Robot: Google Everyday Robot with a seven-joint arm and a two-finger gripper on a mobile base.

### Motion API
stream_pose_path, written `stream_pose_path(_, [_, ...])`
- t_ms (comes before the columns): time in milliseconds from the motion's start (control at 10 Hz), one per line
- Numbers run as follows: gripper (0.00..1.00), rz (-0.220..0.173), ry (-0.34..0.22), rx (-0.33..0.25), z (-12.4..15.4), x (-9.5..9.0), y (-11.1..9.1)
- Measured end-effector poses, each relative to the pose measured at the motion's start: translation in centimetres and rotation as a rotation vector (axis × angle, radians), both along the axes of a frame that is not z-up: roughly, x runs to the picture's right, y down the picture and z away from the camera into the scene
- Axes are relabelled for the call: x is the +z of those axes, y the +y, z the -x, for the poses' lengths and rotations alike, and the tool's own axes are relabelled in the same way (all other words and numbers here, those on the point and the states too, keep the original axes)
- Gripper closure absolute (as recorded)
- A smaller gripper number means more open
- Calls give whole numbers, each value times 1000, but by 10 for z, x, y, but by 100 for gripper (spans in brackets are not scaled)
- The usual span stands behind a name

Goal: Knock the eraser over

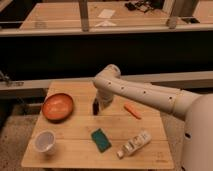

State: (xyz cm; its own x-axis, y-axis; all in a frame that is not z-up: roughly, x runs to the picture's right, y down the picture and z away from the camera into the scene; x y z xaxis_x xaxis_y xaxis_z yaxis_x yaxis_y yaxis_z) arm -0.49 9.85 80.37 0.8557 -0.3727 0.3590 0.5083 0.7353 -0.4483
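The white arm [145,92] reaches in from the right and bends down over the middle of the wooden counter [152,152]. Its end effector [101,104] is low there, clenched, just right of the orange bowl [57,107]. The eraser [95,106], a small dark block, stands upright right against the end effector's left side; it may be touching it, but I can't be sure. An orange marker [132,110] lies to the right. Nearer the front are a white cup [44,142], a green sponge [101,139] and a white bottle [134,144] on its side, its label unreadable.
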Motion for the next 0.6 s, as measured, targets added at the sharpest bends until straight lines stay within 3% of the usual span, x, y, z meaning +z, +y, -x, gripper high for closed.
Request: stream_pose_path(600, [95,-1,-10,-27,5,4,-3])
